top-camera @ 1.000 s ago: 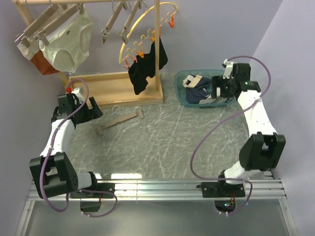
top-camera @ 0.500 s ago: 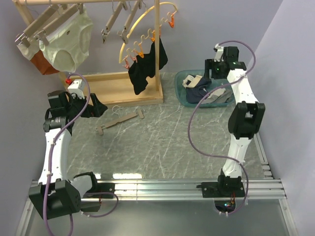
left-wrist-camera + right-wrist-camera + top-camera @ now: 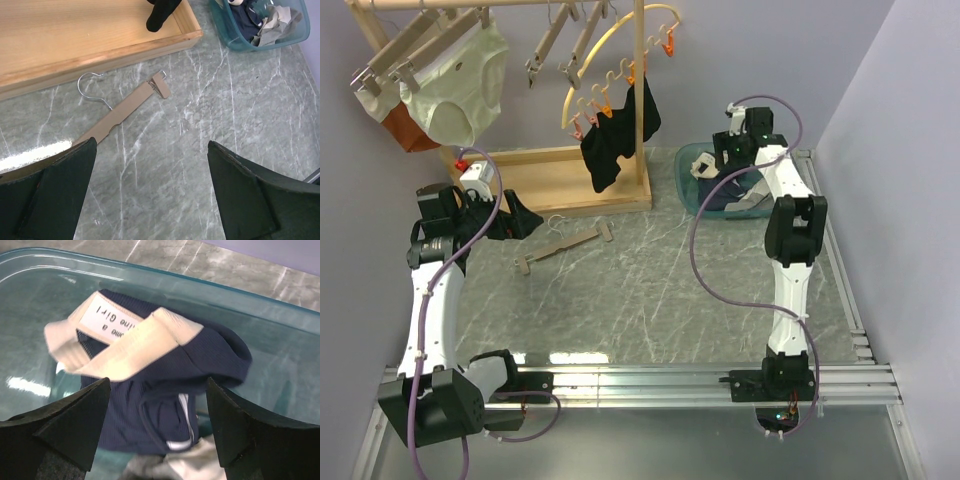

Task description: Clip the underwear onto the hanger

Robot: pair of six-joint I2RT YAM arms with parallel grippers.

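Progress: nothing clipped, nothing gripped.
Underwear [image 3: 165, 385]: in bin [image 3: 150, 275], far-right corner of worktop [image 3: 200, 150], under wide right jaws.
Hanger [image 3: 125, 112]: flat toward far-left corner, below wide left jaws.

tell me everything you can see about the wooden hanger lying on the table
The straight light-wood bar hanger lies flat and diagonal on the grey marbled table, beside the wooden tray base. A thin wire hook curls from its middle toward that tray. A metal clip sits on its far end, and the top view shows another at the near end. It carries no garment and nothing grips it: the open left gripper hovers above.
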